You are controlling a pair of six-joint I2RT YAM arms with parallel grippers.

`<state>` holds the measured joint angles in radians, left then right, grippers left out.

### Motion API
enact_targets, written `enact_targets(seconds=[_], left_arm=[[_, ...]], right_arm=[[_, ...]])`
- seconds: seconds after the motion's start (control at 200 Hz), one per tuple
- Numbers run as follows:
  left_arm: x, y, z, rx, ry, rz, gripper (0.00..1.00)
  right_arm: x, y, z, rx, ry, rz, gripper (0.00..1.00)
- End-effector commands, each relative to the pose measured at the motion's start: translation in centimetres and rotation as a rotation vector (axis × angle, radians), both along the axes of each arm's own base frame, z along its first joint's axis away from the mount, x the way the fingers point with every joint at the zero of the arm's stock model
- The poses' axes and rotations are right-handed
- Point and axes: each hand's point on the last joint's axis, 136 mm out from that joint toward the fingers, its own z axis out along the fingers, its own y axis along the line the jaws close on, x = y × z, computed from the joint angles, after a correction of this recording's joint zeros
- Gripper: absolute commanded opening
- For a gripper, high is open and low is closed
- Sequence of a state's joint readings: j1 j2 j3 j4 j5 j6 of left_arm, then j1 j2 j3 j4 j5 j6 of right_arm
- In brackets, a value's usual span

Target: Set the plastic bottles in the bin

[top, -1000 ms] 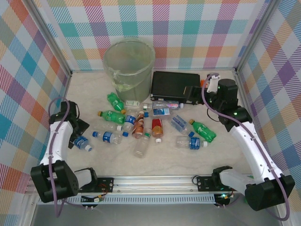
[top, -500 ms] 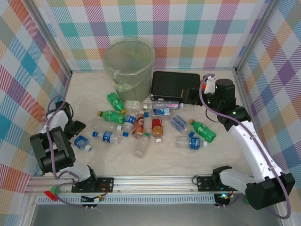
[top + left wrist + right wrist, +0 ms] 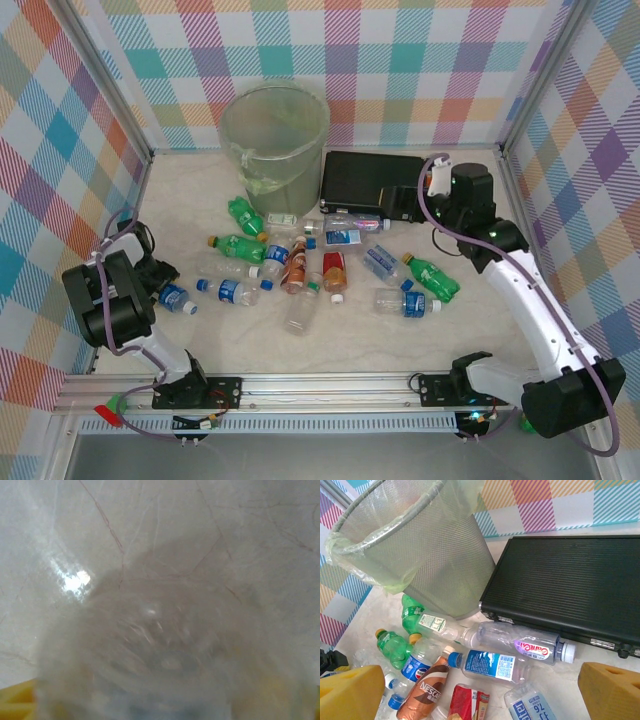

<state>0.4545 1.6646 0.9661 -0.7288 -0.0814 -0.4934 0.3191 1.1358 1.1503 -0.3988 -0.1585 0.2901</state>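
Several plastic bottles lie scattered on the table in front of the bin, a round grey-green mesh basket with a clear liner. My left gripper is low at the far left, against a clear blue-labelled bottle. In the left wrist view that bottle's blurred clear base sits between the yellow pads, which are closing in on its sides. My right gripper hovers open over the black case's right end. Its yellow pads stand wide apart above a clear bottle with a blue label.
A flat black case lies right of the bin, with a clear bottle along its front edge. A green bottle and a blue-capped one lie apart on the right. Checkered walls close in three sides.
My left arm has folded back and down at the left, and its jaws have closed in on the clear bottle there. My right gripper has drifted slightly left over the case, still open.
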Motion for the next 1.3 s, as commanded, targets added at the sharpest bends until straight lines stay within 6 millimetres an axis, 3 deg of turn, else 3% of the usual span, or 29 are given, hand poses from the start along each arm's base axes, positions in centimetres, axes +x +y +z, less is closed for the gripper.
enact_targets(seconds=[0.0, 0.165, 0.275, 0.58, 0.7, 0.925, 1.295], left_arm=[[-0.1, 0.0, 0.4, -0.011, -0.013, 0.001, 0.59], [0.6, -0.4, 2.3, -0.023, -0.075, 0.004, 0.6], [1.4, -0.9, 4.7, -0.037, -0.154, 0.007, 0.58], [4.6, -3.1, 14.7, 0.015, -0.399, -0.048, 0.61], [6.7, -5.2, 19.0, 0.024, -0.515, -0.1, 0.61], [10.3, -11.5, 27.3, 0.037, -0.713, -0.278, 0.61], [14.9, -19.0, 35.8, -0.072, -0.993, -0.397, 0.6]], right_arm=[[0.2, 0.6, 1.2, 0.006, -0.026, 0.013, 0.99], [0.8, 1.7, 1.2, 0.008, -0.026, 0.03, 0.99], [1.3, 2.8, 1.1, 0.006, -0.022, 0.05, 0.99], [2.7, 6.9, 1.7, 0.01, -0.032, 0.127, 0.99], [2.9, 8.1, 1.9, 0.012, -0.036, 0.153, 0.99], [3.3, 10.2, 2.1, 0.016, -0.04, 0.199, 0.99], [3.3, 11.1, 3.0, 0.01, -0.062, 0.231, 0.99]])
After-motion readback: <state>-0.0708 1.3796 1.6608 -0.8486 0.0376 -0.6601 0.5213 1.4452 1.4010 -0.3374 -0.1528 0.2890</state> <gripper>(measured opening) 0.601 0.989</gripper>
